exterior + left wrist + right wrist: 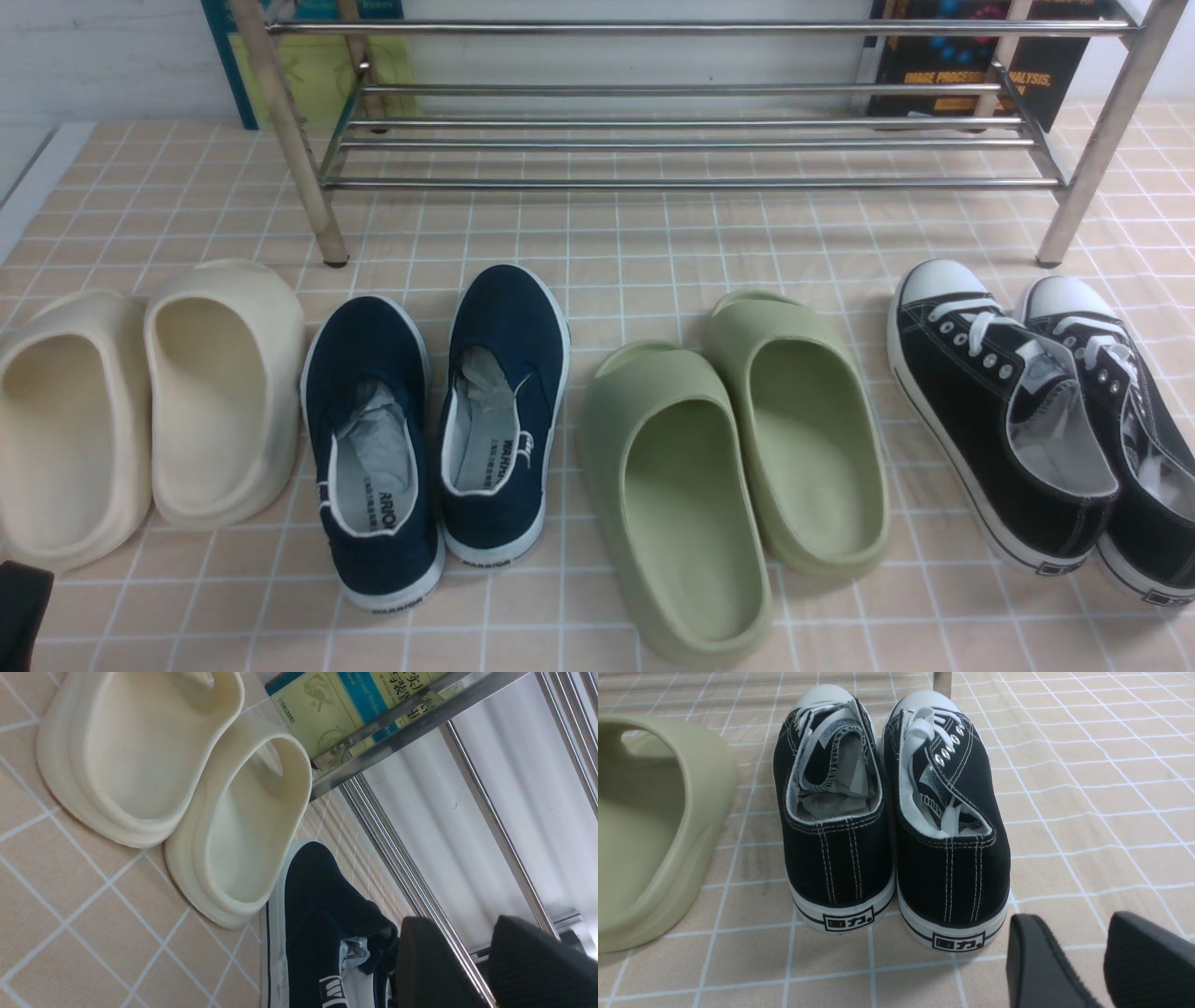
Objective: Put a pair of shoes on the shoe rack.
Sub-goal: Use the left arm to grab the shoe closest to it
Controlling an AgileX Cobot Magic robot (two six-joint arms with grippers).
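Note:
The pair of shoes, two navy slip-ons with white soles, stands side by side on the tiled floor, the left shoe (373,448) a little nearer to me than the right shoe (504,411). Both toes point at the chrome shoe rack (691,182), whose bars are bare. In the left wrist view my left gripper (462,921) hangs open and empty just beside one navy shoe (317,905), with the rack's bars (397,858) behind it. My right gripper (1069,919) is open over bare tile, behind the heels of the black sneakers (952,812). It holds nothing.
Cream slides (224,392) sit left of the navy pair and green slides (738,467) sit to its right. Black lace-up sneakers (1008,411) stand at the far right. Books (971,65) lean against the wall behind the rack. A rack leg (299,149) rises near the cream slides.

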